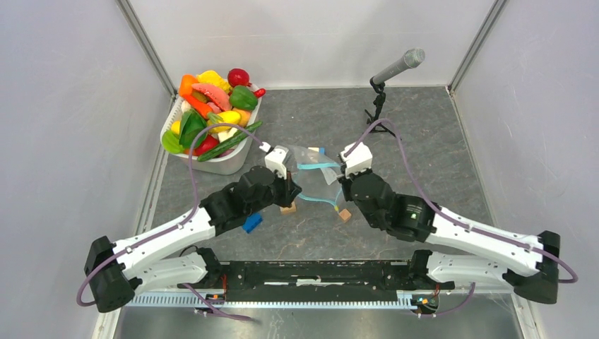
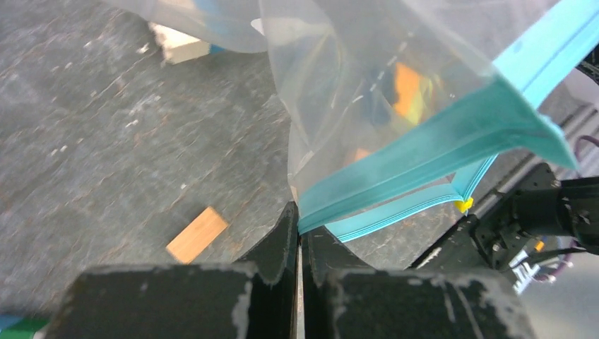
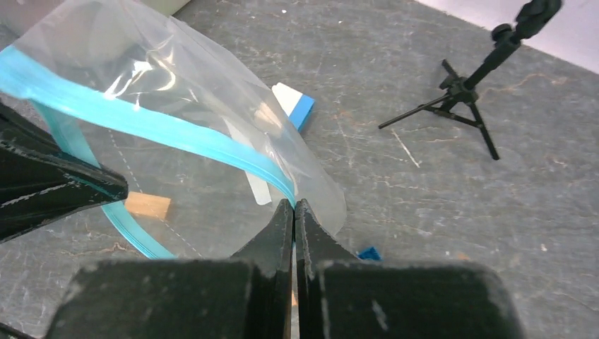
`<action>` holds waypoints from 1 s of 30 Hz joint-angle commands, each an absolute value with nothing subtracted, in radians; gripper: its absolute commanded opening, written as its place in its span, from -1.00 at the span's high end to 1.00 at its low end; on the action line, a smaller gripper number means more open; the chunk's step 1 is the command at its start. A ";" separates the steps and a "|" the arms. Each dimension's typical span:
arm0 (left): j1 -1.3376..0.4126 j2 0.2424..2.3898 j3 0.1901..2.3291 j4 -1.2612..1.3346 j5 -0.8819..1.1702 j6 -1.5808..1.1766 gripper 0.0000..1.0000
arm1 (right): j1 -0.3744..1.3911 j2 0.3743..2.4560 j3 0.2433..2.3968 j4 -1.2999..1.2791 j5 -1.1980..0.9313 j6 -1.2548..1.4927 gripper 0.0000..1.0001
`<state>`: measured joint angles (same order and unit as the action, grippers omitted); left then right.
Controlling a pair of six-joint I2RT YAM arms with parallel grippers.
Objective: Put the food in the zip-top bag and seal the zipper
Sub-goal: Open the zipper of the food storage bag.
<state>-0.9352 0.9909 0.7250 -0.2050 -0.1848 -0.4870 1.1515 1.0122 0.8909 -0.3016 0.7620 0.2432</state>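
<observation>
While the toy food (image 1: 212,113) sits heaped in a white tub (image 1: 233,164) well to the left of the zip-top bag (image 1: 316,157) and farther back on the table, both arms meet at the bag near the middle of the grey table (image 1: 424,141). A blue block (image 1: 251,223) lies to the bag's near left, beside the left arm.

At the bag's left edge, the left gripper (image 2: 298,219) has its fingers pressed together on the end of the light-blue zipper (image 2: 424,148), pinching the strip where it meets the clear plastic. A tan cube (image 1: 287,209) rests on the table just below that corner.

The bag itself hangs between the two grippers, its mouth unsealed: one strip of the zipper runs taut from gripper to gripper, while the other sags away from it toward the arms. Through the plastic, a blurred orange shape shows in the left wrist view; whether it lies inside the bag cannot be told.

At the bag's right edge, the right gripper (image 3: 293,205) is likewise clamped on the zipper's other end. A microphone (image 1: 397,66) on a small tripod stands beyond the bag, to its right.
</observation>
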 commanded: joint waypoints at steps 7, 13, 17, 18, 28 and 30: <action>-0.925 1.255 1.001 -0.159 0.086 -0.381 0.96 | 1.149 0.934 0.918 -0.358 0.422 0.162 1.00; -0.847 1.153 0.776 -0.165 -0.009 -0.478 0.95 | 1.073 1.217 0.943 -0.319 0.333 0.226 1.00; -0.786 1.055 0.711 -0.252 -0.109 -0.459 0.96 | 0.942 1.231 0.889 -0.119 0.168 0.288 1.00; -0.777 1.054 0.713 -0.270 -0.119 -0.451 0.96 | 0.923 1.232 0.888 -0.086 0.148 0.294 1.00; -0.749 1.127 0.734 -0.330 -0.138 -0.441 0.95 | 0.842 1.125 0.792 0.117 0.108 0.414 1.00; -0.749 1.132 0.747 -0.341 -0.136 -0.443 0.95 | 0.842 1.098 0.753 0.163 0.102 0.415 1.00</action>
